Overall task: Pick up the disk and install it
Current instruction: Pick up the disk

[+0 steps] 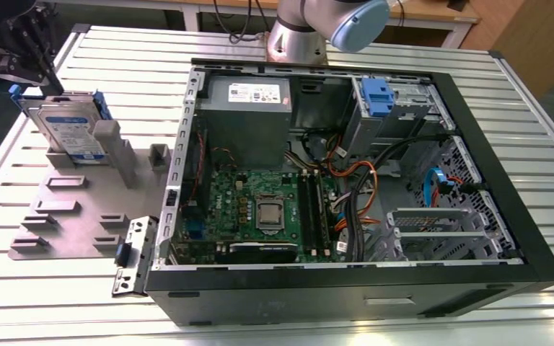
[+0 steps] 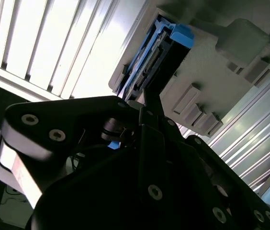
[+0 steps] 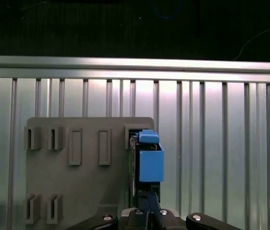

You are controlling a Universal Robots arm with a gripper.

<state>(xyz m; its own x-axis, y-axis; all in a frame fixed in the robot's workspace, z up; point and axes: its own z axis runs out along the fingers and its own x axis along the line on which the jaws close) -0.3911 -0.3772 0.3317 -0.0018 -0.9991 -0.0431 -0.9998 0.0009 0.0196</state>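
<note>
The disk (image 1: 68, 128) stands tilted on edge in a slot of the grey fixture plate (image 1: 75, 213), at the exterior view's left. It is silver-grey with a white-and-blue label and blue carrier rails. In both wrist views I see it edge-on (image 3: 145, 160) (image 2: 149, 57), with a blue rail tab at its end. My black gripper (image 1: 46, 85) hangs just above and behind the disk's upper edge. In both wrist views the gripper (image 3: 147, 205) (image 2: 149, 103) lines up with the disk's near end and reaches right up to it. Whether it touches the disk is not clear.
An open computer case (image 1: 508, 180) lies at the exterior view's right, with a motherboard, cables and a blue bracket (image 1: 377, 97) in its upper drive bay. A loose metal bracket (image 1: 130, 256) lies by the case's near corner. The arm's base (image 1: 301, 36) stands behind the case on the slatted table (image 1: 46, 303).
</note>
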